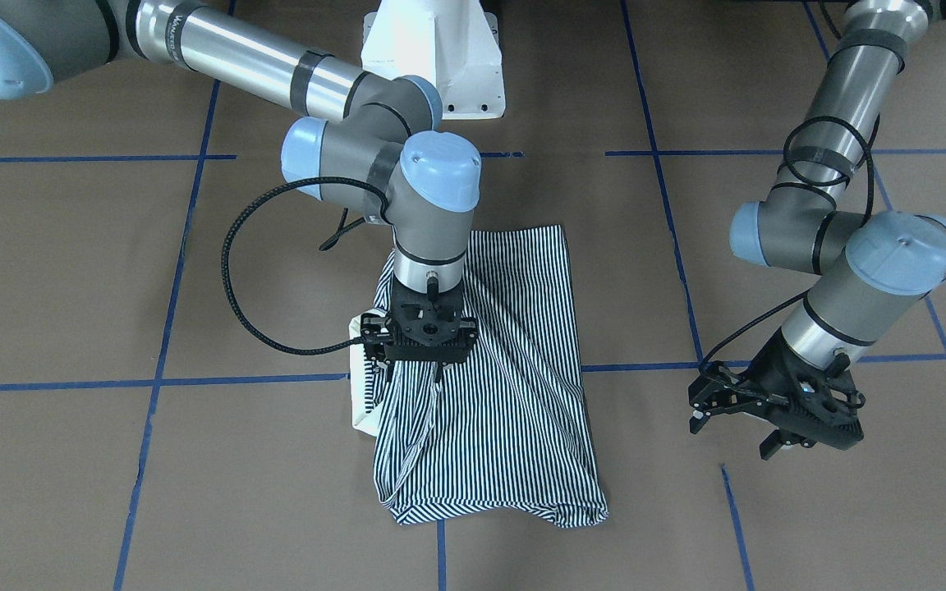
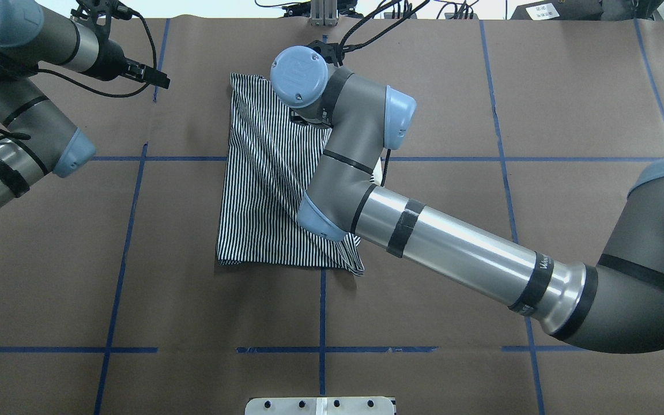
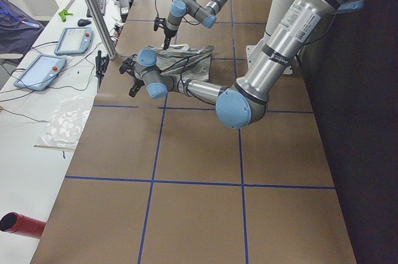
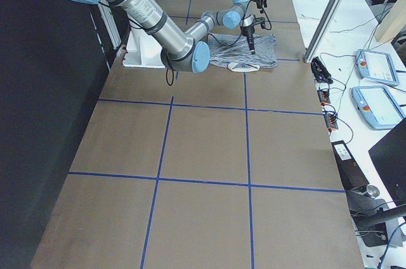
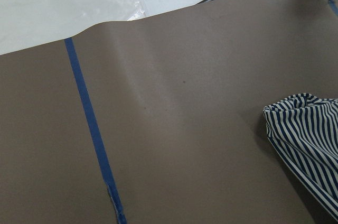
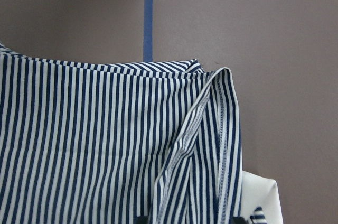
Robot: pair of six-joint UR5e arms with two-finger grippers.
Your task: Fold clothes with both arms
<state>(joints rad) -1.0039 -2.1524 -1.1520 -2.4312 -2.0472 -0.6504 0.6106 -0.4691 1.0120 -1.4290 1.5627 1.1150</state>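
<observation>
Polo shirt (image 1: 514, 410) folded long, in the middle of the table (image 1: 194, 492).
Its rumpled end lies nearest to you. Further in, the right hand (image 1: 422, 368) is down at the edge beside the cream collar (image 1: 360, 402), tips apart. The left hand (image 1: 732, 427) hangs spread over bare table, well apart from the shirt.

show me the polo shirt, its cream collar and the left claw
polo shirt (image 1: 514, 410), front-facing view, striped body panel
cream collar (image 1: 360, 406), front-facing view, its outer edge
left claw (image 1: 732, 428), front-facing view, midway between fingertips
</observation>
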